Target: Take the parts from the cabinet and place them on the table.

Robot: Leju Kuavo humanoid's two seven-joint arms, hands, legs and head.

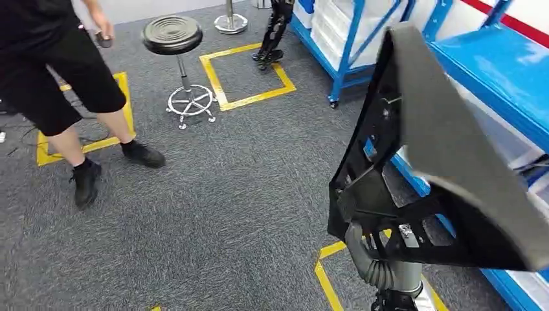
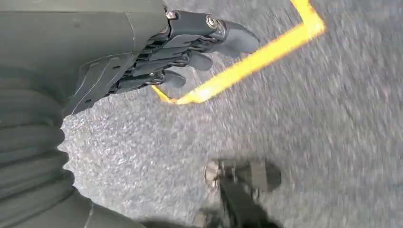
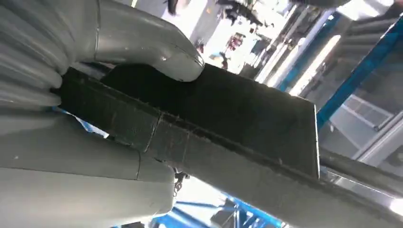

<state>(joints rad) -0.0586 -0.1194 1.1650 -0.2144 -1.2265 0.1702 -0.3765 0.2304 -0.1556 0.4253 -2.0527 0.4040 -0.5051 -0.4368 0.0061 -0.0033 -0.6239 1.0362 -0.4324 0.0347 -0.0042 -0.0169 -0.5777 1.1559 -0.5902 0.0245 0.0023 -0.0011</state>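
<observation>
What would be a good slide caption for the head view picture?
Right hand holds a large black part beside the blue cabinet; a person stands near a stool.

Left hand [image 2: 161, 57]: dark grey jointed fingers with silver screw heads at the knuckles, on a matt grey ribbed wrist cover [image 2: 28, 147]. Right hand [image 3: 142, 47]: thick, smooth light-grey thumb, same ribbed grey cover. Right forearm [image 1: 379, 265]: silver-grey corrugated sleeve above a dark wrist joint.
</observation>
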